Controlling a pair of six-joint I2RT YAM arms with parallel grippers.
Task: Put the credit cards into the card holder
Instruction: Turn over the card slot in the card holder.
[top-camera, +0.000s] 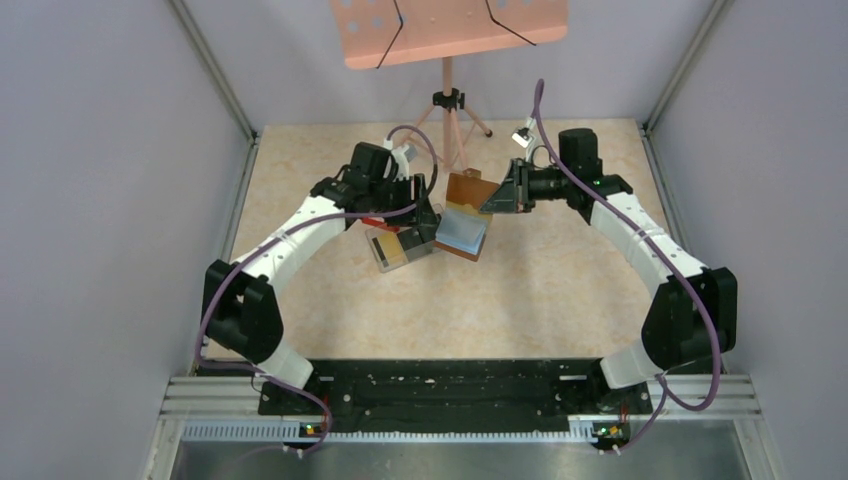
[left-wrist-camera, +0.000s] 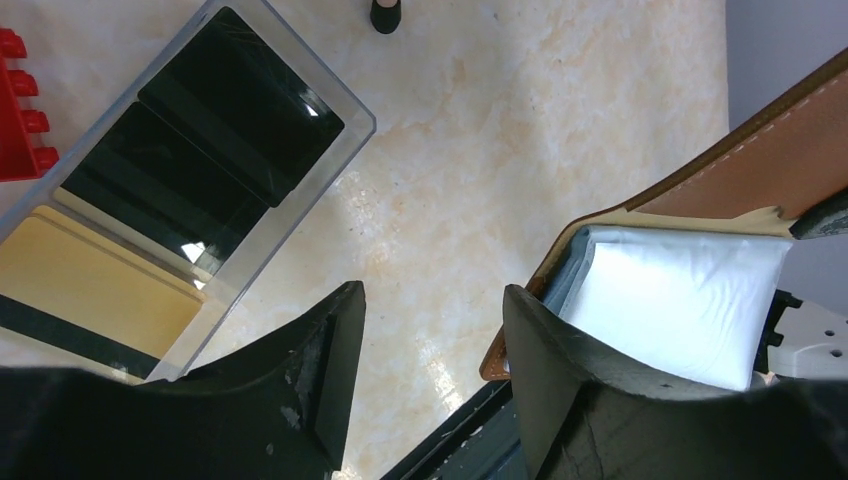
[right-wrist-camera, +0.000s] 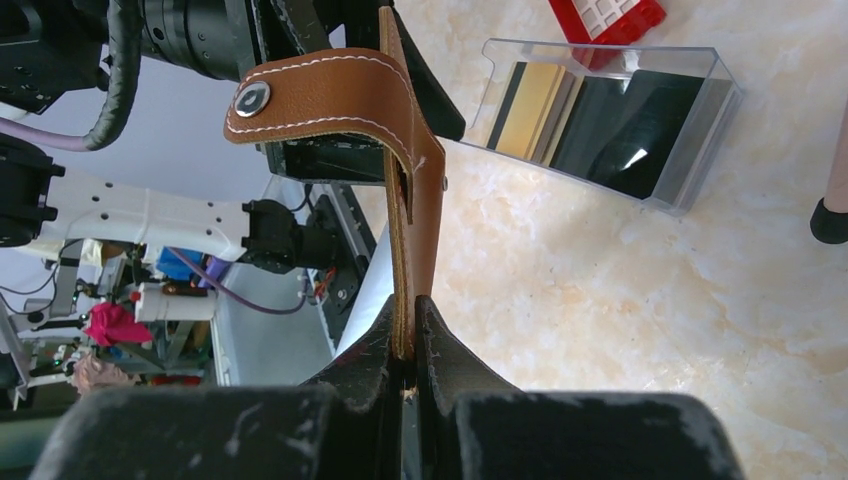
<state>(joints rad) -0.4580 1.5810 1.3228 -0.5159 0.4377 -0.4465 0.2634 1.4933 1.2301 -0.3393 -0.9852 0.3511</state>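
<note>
The card holder (right-wrist-camera: 418, 225) sits pinched in the right gripper (right-wrist-camera: 412, 345), its pale plastic sleeves showing; the left gripper (left-wrist-camera: 432, 300), open-jawed and empty, should next reach those sleeves.

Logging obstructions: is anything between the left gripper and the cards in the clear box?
Only the side wall of the clear box. The black and tan-yellow credit cards lie inside it, beside the open left gripper. Nothing else visible stands between them.

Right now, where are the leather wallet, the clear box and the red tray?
Brown leather card holder (right-wrist-camera: 425, 220): right wrist view, upright flap.
Clear plastic rectangular box (right-wrist-camera: 716, 115): right wrist view, end wall.
Small red tray (left-wrist-camera: 18, 120): left wrist view, bumpy edge.
</note>
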